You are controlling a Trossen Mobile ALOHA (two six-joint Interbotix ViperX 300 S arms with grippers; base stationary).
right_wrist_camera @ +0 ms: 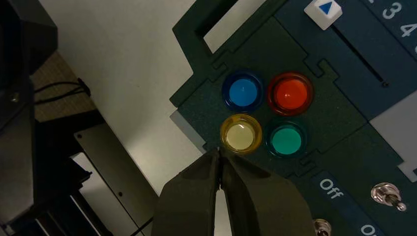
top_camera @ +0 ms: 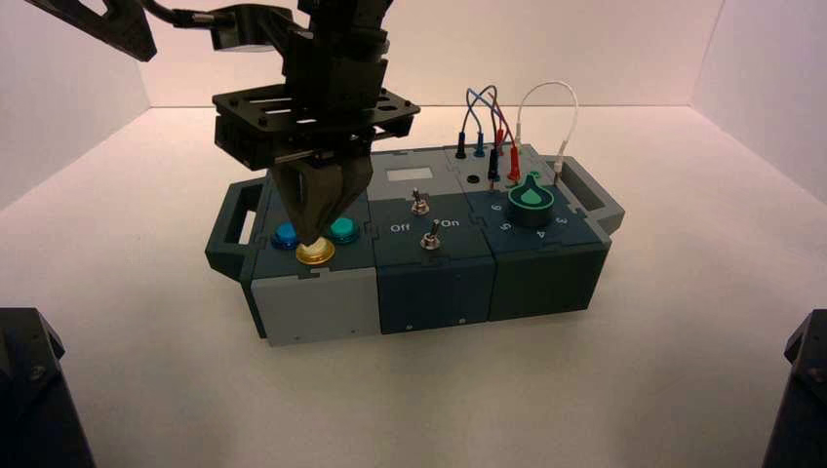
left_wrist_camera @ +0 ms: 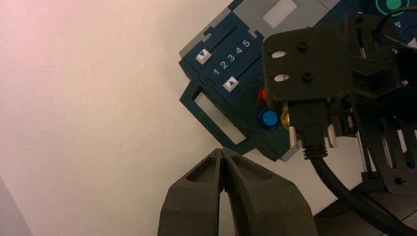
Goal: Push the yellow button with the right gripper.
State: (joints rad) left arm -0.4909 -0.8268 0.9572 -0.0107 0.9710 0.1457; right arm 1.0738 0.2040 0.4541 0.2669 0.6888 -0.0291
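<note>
So on the bench [top_camera: 546, 390] we've got the box [top_camera: 434, 292], with our left end effector [left_wrist_camera: 221, 150] parked off its 10 o'clock side. Our right end effector [right_wrist_camera: 220, 151], fingers closed together on nothing, is the nearer one, tips right over the 7 o'clock corner. From those tips, the yellow button [right_wrist_camera: 240, 135] lies just below and a hair toward 1 o'clock, so we'd nudge that way, then press.
</note>
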